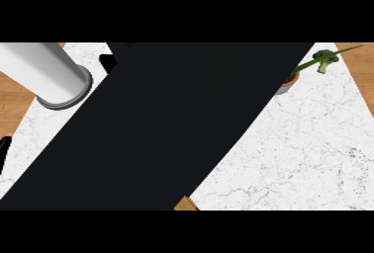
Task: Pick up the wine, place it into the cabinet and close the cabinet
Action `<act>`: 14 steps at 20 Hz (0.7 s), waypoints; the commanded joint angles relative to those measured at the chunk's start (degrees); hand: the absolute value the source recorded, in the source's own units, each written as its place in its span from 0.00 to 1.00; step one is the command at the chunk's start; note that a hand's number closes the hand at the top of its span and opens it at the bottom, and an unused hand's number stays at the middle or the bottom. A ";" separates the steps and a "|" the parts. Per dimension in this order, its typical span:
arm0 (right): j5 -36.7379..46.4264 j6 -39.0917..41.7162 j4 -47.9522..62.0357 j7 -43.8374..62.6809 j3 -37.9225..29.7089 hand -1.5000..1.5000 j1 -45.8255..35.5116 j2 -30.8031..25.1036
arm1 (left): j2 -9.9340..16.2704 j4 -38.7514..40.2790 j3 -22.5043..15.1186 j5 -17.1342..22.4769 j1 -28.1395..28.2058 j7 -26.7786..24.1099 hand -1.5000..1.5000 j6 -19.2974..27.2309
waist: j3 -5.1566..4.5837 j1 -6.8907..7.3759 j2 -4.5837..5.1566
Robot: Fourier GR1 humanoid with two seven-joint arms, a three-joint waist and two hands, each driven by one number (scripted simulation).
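A wide black panel (pixel 168 128) slants across the middle of the head view from top right to bottom left and hides most of the counter. It may be the cabinet's door. A white cylinder stands at the upper left, with a grey ring at its base right at the panel's edge. No wine bottle shows anywhere. The right hand is out of the picture.
The white marble counter (pixel 300 148) shows at the right. A broccoli (pixel 325 59) lies at the far right corner beside a small pot (pixel 285 85), half hidden by the panel. A wooden corner (pixel 186 203) pokes out at the bottom. Wooden floor flanks the counter.
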 commanded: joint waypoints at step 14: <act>-7.77 0.68 45.13 -13.05 -16.94 1.00 -37.62 6.74 | -5.12 0.85 -1.30 -3.17 -3.89 3.33 0.00 2.42 | 0.09 -0.53 0.13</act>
